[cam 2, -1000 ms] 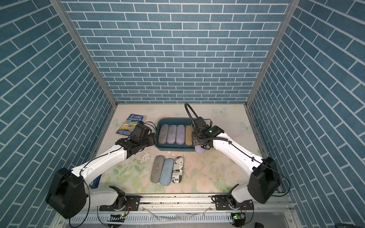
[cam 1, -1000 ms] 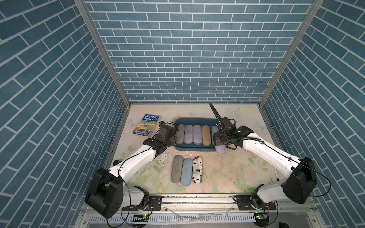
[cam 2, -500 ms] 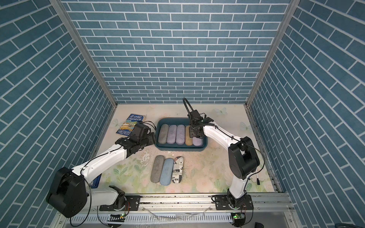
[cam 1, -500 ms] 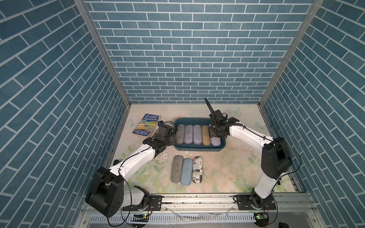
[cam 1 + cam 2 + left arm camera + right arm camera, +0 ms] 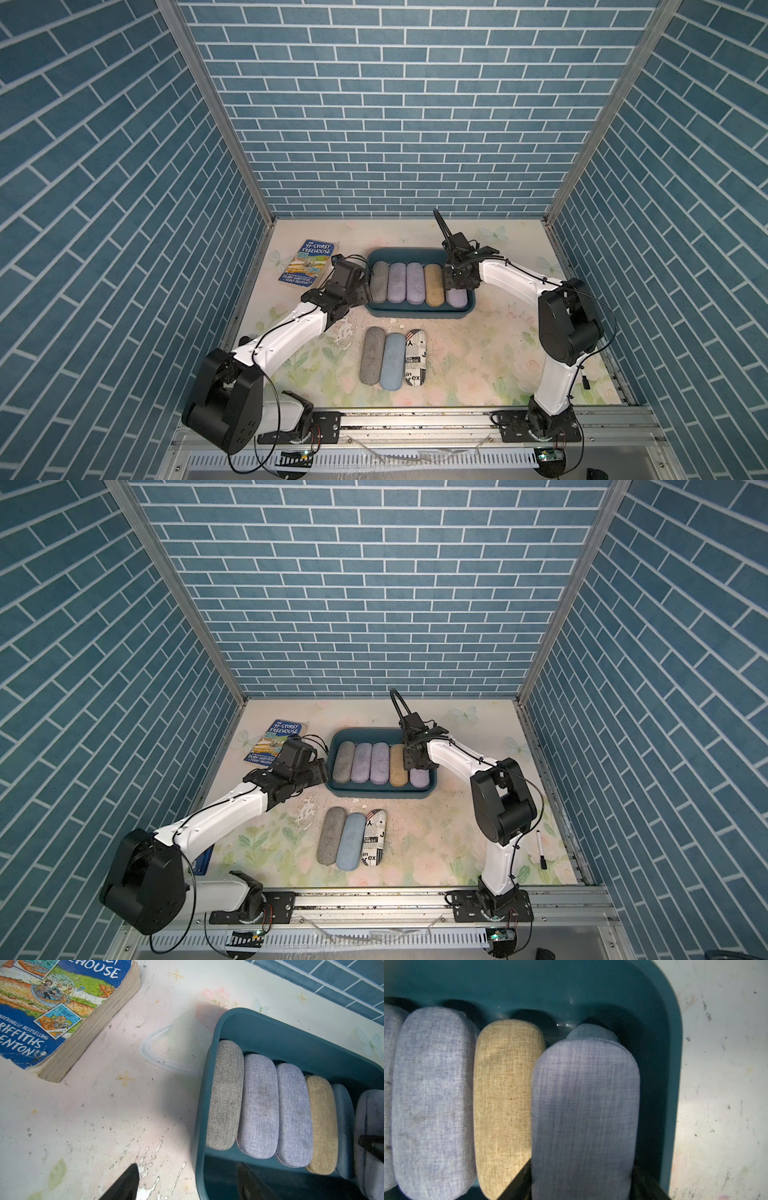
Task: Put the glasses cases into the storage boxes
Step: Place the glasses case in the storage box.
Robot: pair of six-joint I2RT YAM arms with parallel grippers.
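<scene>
Inside the teal tub we see five cases; our right gripper clamps a lavender case there; our left gripper gapes astride its wall.

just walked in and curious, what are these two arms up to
The right gripper is shut on a held lavender case, over the right end of the teal tub and above a blue case already lying there. Beside it in the tub lie a grey case, two lavender cases and a tan case. The left gripper is open, its fingers straddling the tub's left wall. On the table lie a loose grey case, a light blue case and a newspaper-print case.
</scene>
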